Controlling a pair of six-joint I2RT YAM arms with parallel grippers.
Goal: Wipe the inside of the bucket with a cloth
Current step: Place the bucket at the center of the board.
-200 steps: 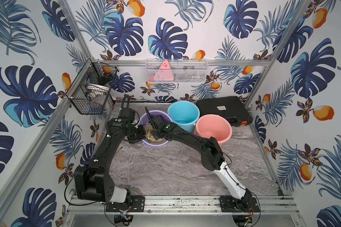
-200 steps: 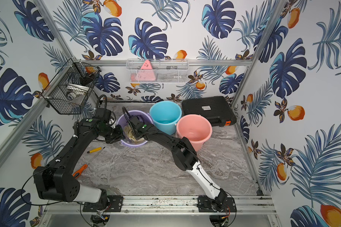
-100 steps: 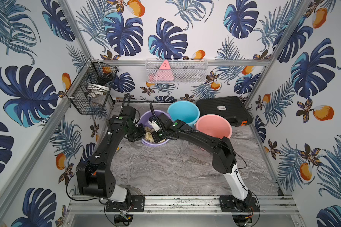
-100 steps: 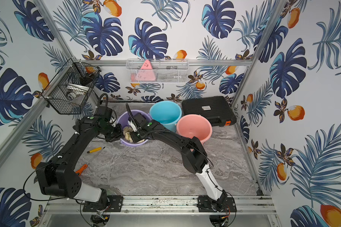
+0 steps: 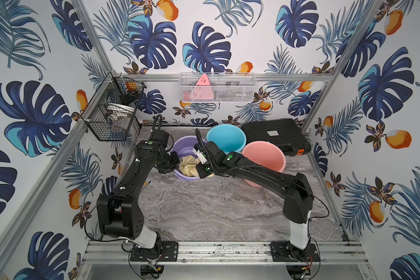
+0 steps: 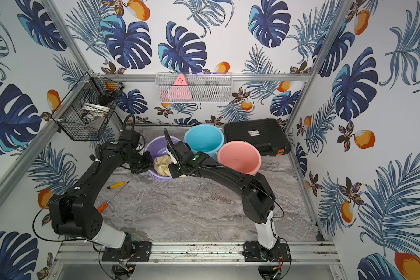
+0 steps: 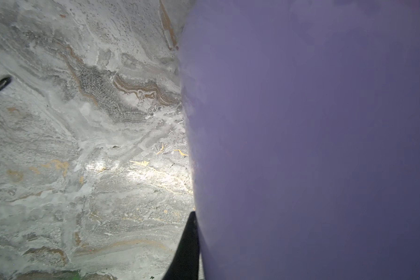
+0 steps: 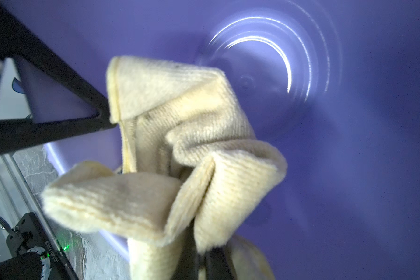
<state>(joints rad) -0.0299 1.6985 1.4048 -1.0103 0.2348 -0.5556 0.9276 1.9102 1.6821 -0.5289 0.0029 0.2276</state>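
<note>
left gripper [image 5: 177, 162]: clamped on purple bucket [image 5: 184, 148] rim; left wrist view shows only its outer wall, one finger [image 7: 187, 254] against it | right gripper [image 8: 204, 264]: closed on cloth [image 8: 180, 145], bunched inside bucket, seen closest in right wrist view | yellow-handled screwdriver [image 6: 116, 185] on tabletop [image 6: 192, 213]: top views only

Top views high, looking down — same whole scene, wrist views close against bucket [image 7: 301, 145]

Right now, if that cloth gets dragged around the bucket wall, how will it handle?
Probably floppy: the cloth hangs bunched in loose folds from the right gripper. Likely light, since one pinch carries it. Its ribbed weave should drag, not slip, on the smooth purple bucket.
</note>
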